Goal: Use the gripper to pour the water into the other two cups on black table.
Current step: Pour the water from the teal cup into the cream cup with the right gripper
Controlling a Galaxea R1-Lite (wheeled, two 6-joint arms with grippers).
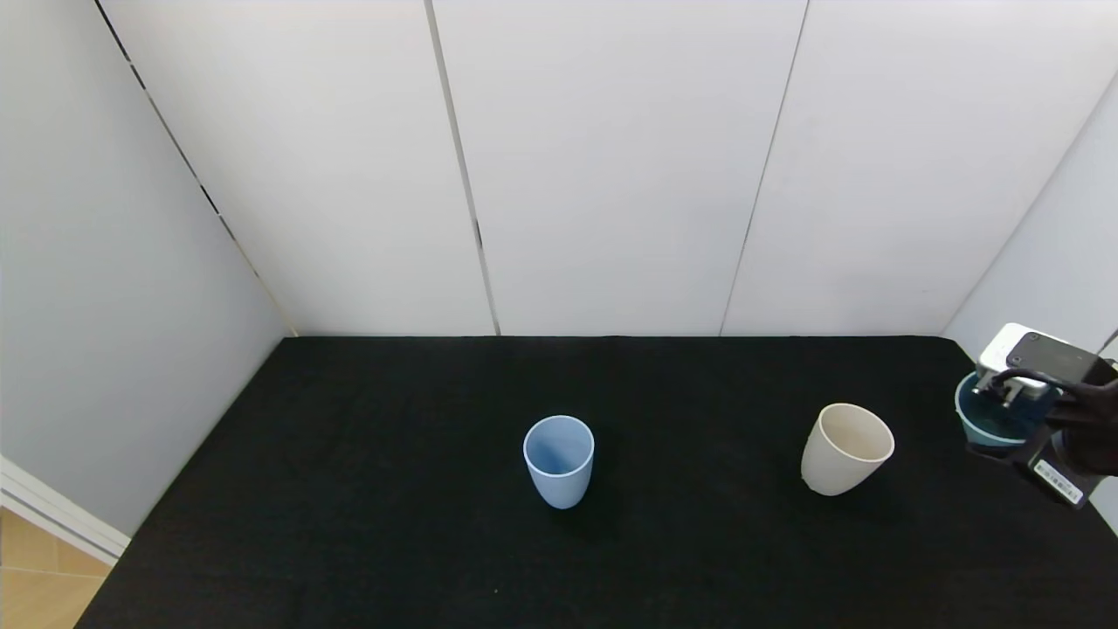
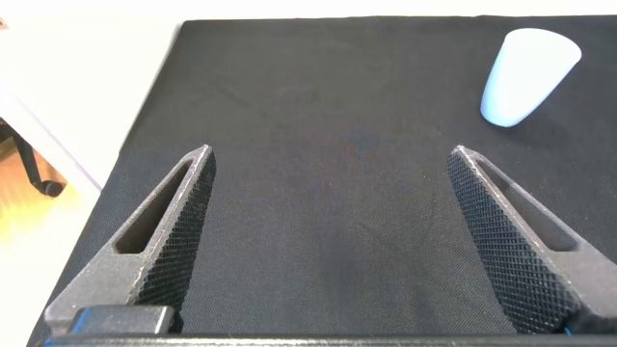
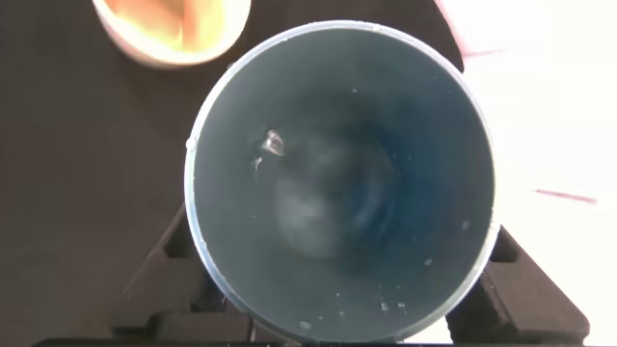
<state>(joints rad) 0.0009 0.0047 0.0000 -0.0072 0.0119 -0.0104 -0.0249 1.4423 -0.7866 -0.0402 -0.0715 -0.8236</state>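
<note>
My right gripper point(image 1: 1004, 418) at the table's far right edge is shut on the teal-green cup point(image 1: 987, 419), held upright. In the right wrist view I look straight down into that cup point(image 3: 342, 183); faint glints of water point(image 3: 272, 145) show on its dark inside, and black fingers point(image 3: 159, 275) flank its wall. The cream-beige cup point(image 1: 845, 448) stands just left of it and shows in the right wrist view point(image 3: 172, 29). The light blue cup point(image 1: 559, 459) stands mid-table. My left gripper point(image 2: 330, 159) is open and empty over bare cloth, with the blue cup point(image 2: 525, 72) far off.
The black table point(image 1: 393, 542) is enclosed by white panel walls point(image 1: 611, 175) at the back and sides. The table's left edge drops to a wood floor point(image 1: 35, 568). The right wall stands close behind my right gripper.
</note>
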